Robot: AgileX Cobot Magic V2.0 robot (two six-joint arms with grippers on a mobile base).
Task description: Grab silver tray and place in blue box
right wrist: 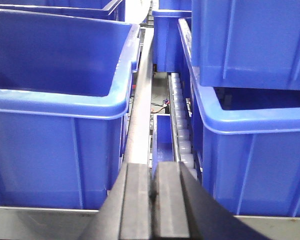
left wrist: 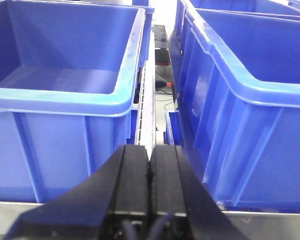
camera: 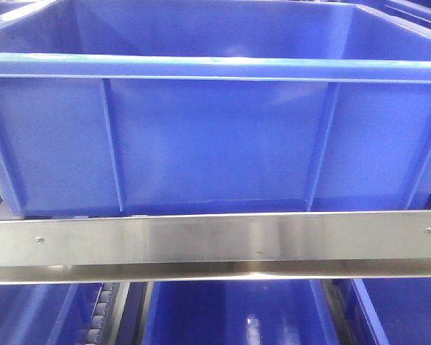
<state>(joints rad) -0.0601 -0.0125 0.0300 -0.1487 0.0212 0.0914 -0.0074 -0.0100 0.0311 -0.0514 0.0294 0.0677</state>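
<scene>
Inside, only bare blue box (camera: 215,144) floor.

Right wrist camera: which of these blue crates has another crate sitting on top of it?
The blue crate on the right: a second crate rests on its rim. The big crate on the left is uncovered, its inside visible.
</scene>
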